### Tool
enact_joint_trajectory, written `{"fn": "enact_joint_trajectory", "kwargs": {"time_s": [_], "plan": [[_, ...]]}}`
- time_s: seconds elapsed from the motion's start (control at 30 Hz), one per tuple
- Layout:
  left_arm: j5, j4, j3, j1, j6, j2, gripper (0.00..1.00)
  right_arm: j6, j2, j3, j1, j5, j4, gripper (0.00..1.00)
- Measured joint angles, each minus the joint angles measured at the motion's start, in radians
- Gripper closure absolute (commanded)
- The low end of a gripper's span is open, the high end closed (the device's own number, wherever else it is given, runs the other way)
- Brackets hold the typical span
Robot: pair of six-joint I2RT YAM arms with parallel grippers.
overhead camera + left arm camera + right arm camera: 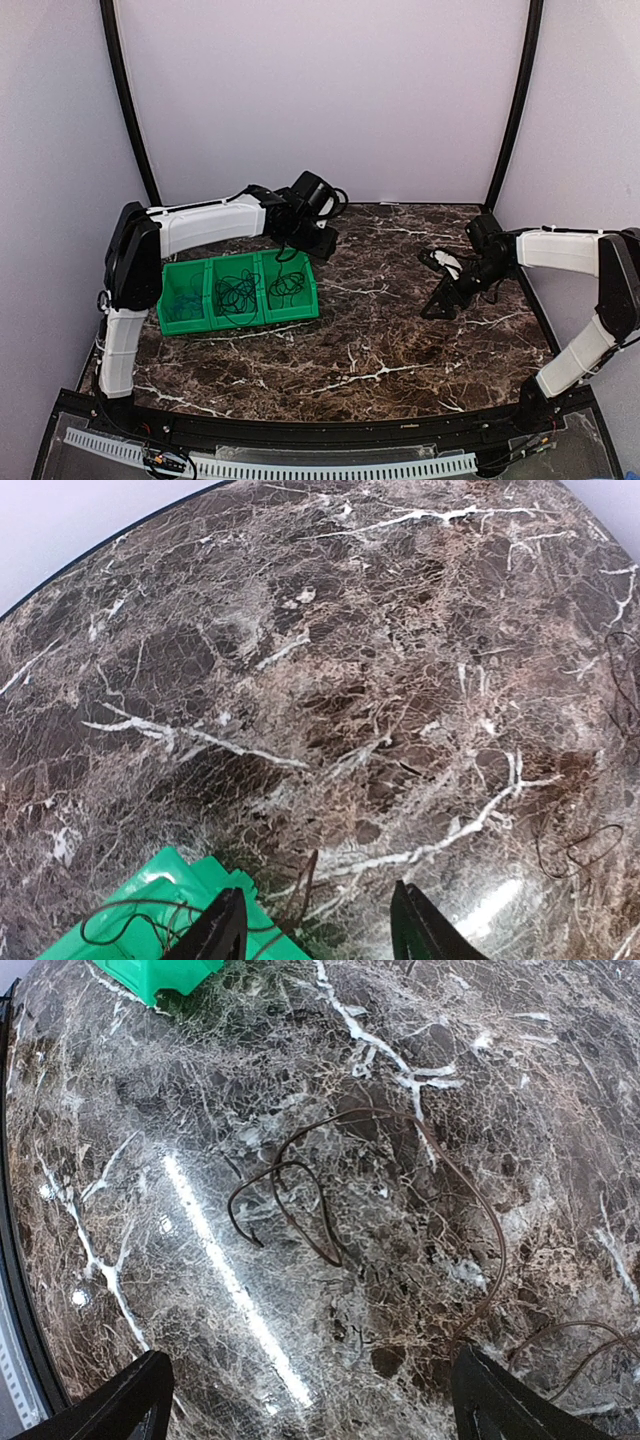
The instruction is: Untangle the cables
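Cables [237, 290] in compartments of green bin [240, 320]

A dark brown marble-patterned tabletop [380, 350], veined with white and tan, forms the base of the enclosure. Plain pale lavender-white walls close it in: a back wall [320, 100], a left wall [50, 150] and a right wall [590, 120]. A thin, curved black pole [128, 110] rises at each back corner. Along the near edge runs a black frame [300, 430], with a white slotted strip [300, 467] below it. The light is soft and even, and a bright streak of glare [230, 1280] lies on the polished stone.
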Motion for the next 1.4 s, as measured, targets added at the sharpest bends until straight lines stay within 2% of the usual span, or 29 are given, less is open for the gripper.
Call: {"fn": "enact_joint_trajectory", "kwargs": {"time_s": [0.13, 0.27, 0.33, 0.4, 0.47, 0.7, 0.83, 0.93, 1.17, 1.27, 1.4], "plan": [[-0.042, -0.059, 0.124, 0.001, 0.057, 0.112, 0.51, 0.0, 0.0, 0.0, 0.0, 0.003, -0.001, 0.01], [-0.083, -0.116, 0.17, 0.002, 0.088, 0.171, 0.62, 0.0, 0.0, 0.0, 0.0, 0.003, -0.001, 0.01], [-0.106, -0.133, 0.178, 0.002, 0.101, 0.185, 0.74, 0.0, 0.0, 0.0, 0.0, 0.004, -0.001, 0.01], [-0.125, -0.155, 0.182, 0.002, 0.108, 0.186, 0.94, 0.0, 0.0, 0.0, 0.0, 0.005, -0.001, 0.01], [-0.134, -0.174, 0.192, 0.002, 0.109, 0.186, 1.0, 0.0, 0.0, 0.0, 0.0, 0.005, -0.002, 0.02], [-0.097, -0.179, 0.205, 0.0, 0.108, 0.177, 1.0, 0.0, 0.002, 0.0, 0.0, 0.006, -0.003, 0.01], [-0.073, -0.143, 0.132, -0.006, 0.089, 0.104, 1.0, 0.0, 0.007, 0.0, 0.0, 0.007, -0.003, 0.01], [-0.066, -0.09, 0.023, -0.011, 0.064, -0.01, 1.0, -0.001, 0.013, 0.0, 0.0, 0.008, -0.003, 0.01], [-0.019, 0.111, -0.352, -0.014, -0.059, -0.331, 1.0, -0.003, 0.03, 0.0, 0.002, 0.014, -0.004, 0.02], [0.0, 0.18, -0.447, -0.014, -0.11, -0.359, 1.0, -0.003, 0.034, 0.0, 0.004, 0.014, -0.005, 0.02], [-0.02, 0.21, -0.48, -0.013, -0.148, -0.298, 1.0, -0.003, 0.034, 0.0, 0.009, 0.014, -0.005, 0.01]]}}
